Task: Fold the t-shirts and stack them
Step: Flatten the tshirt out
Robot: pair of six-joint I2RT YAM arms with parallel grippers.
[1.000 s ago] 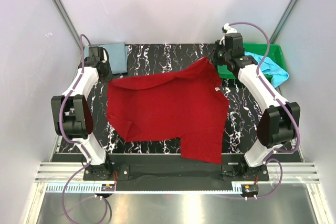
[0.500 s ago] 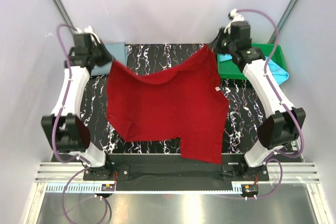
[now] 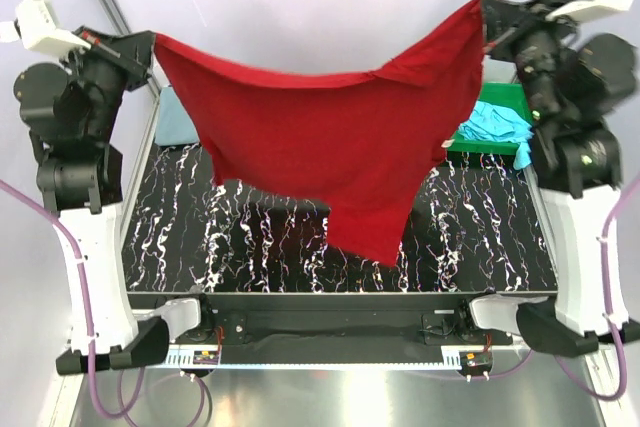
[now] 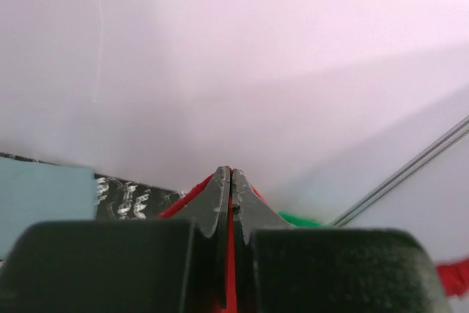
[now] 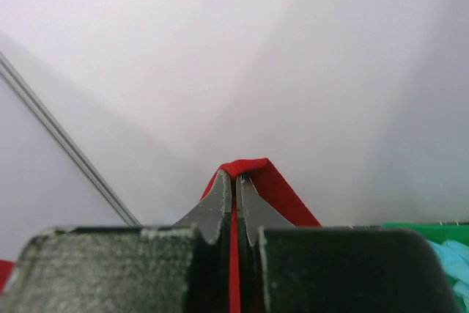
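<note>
The red shirt (image 3: 330,137) hangs in the air above the surface (image 3: 250,247), stretched between the two arms. Its top edge sags in a shallow curve, and the soft, plain cloth drapes down to a blunt point over the near half of the surface. The left fingers (image 3: 150,39) are clenched on one top corner, high over the far left corner. The right fingers (image 3: 487,9) pinch the other top corner, high over the far right corner. Both wrist views show dark, tapered fingertips pressed together with a thin strip of red cloth between them.

The surface is black with white marble veining. The grey-blue shirt (image 3: 175,117) lies flat at the far left corner, mostly hidden behind the red one. The turquoise shirt (image 3: 495,125) sits crumpled in the rigid green tray (image 3: 512,97) at the far right corner.
</note>
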